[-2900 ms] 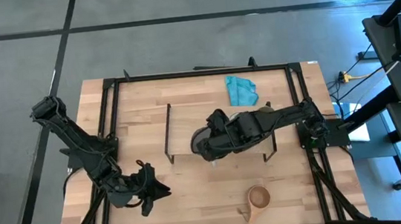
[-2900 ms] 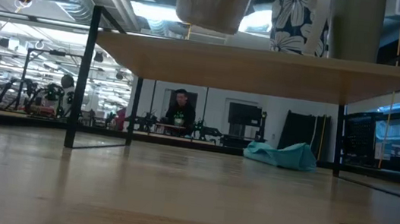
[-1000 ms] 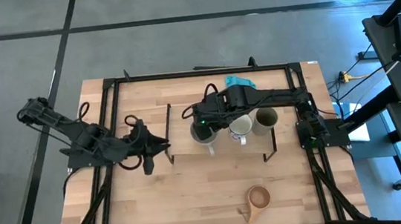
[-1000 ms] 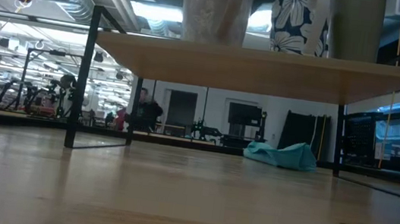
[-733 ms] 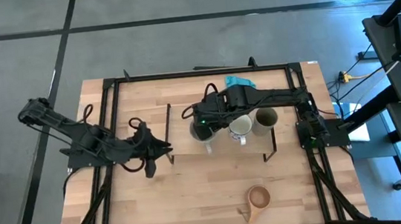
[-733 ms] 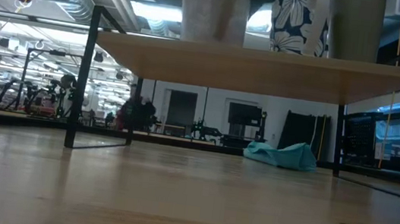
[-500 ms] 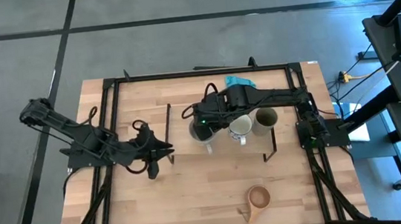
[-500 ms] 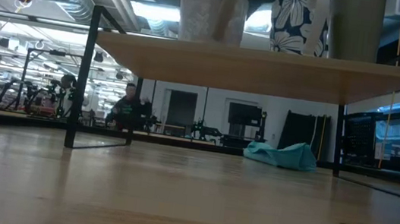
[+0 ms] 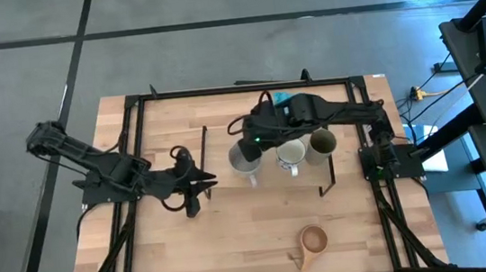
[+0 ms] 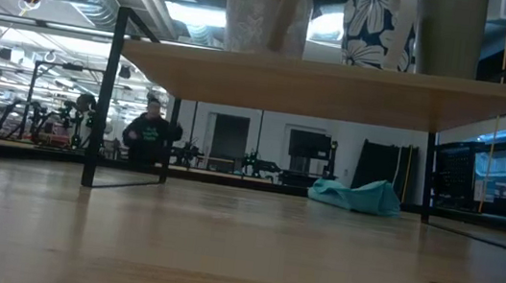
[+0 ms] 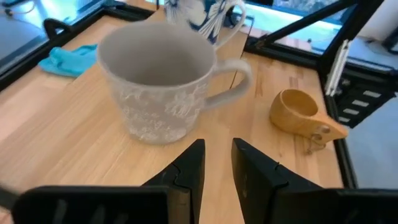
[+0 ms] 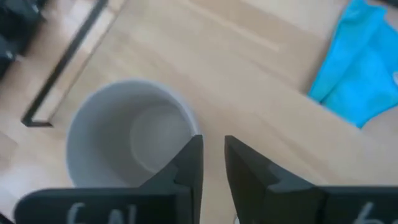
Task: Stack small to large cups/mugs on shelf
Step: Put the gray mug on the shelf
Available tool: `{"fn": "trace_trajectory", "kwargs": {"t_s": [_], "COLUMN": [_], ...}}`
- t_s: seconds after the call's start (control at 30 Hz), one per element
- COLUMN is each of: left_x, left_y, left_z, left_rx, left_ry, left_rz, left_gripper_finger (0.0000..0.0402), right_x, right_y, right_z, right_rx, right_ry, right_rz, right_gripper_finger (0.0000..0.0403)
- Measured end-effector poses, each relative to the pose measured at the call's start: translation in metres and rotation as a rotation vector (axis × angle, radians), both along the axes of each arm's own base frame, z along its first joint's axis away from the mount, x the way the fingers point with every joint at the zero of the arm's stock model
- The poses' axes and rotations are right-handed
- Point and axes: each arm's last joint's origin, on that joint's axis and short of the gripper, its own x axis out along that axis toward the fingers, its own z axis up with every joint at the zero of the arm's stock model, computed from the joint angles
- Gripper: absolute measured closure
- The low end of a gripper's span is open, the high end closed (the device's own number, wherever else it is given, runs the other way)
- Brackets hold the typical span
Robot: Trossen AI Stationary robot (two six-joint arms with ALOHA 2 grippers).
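Having let go of the grey mug (image 9: 244, 160), the right tool (image 9: 253, 141) hovers slightly parted above it.

Three cups (image 9: 282, 154) upright on shelf (image 9: 220, 176); wooden cup (image 9: 312, 241) apart.

On my screens: grey mug (image 11: 163, 87), faint white speckle; white mug (image 10: 381, 14), dark blue floral print; olive-green cup (image 9: 322, 143); brown wooden cup (image 9: 312, 240); teal cloth (image 10: 357, 195); light-wood shelf (image 10: 327, 86), black legs.

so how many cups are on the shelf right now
3 on the shelf: grey mug at its left, white floral mug in the middle, olive cup at right. The wooden cup sits on the table.
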Motion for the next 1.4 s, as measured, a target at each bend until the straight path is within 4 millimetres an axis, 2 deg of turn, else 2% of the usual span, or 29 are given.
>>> {"fn": "trace_trajectory", "kwargs": {"t_s": [0.2, 0.4, 0.47, 0.57, 0.8, 1.03, 1.27, 1.4], "left_x": [0.016, 0.032, 0.036, 0.039, 0.041, 0.049, 0.064, 0.066], "left_y": [0.016, 0.026, 0.027, 0.03, 0.039, 0.046, 0.046, 0.045], "left_z": [-0.006, -0.022, -0.025, -0.026, -0.026, -0.028, -0.044, -0.048], "left_rx": [0.002, 0.028, 0.031, 0.036, 0.04, 0.001, 0.005, 0.009], "left_ry": [0.043, 0.123, 0.129, 0.126, 0.134, 0.125, 0.161, 0.178], "left_rz": [-0.037, -0.058, -0.048, -0.03, -0.029, -0.053, -0.062, -0.057], "left_gripper_finger": [0.0331, 0.0376, 0.0394, 0.0397, 0.0401, 0.0401, 0.0401, 0.0401], "right_x": [-0.011, -0.027, -0.03, -0.034, -0.035, -0.036, -0.036, -0.036], "right_y": [0.003, 0.011, 0.014, 0.016, 0.015, 0.015, 0.015, 0.016], "right_z": [0.014, 0.031, 0.035, 0.038, 0.039, 0.039, 0.039, 0.039], "right_rx": [-0.044, -0.099, -0.109, -0.119, -0.143, -0.157, -0.16, -0.16], "right_ry": [-0.058, -0.117, -0.128, -0.138, -0.132, -0.12, -0.119, -0.119], "right_rz": [-0.023, -0.02, -0.018, -0.018, -0.018, -0.003, 0.001, 0.003], "right_gripper_finger": [0.0353, 0.0395, 0.0397, 0.039, 0.0399, 0.039, 0.0399, 0.0394]}}
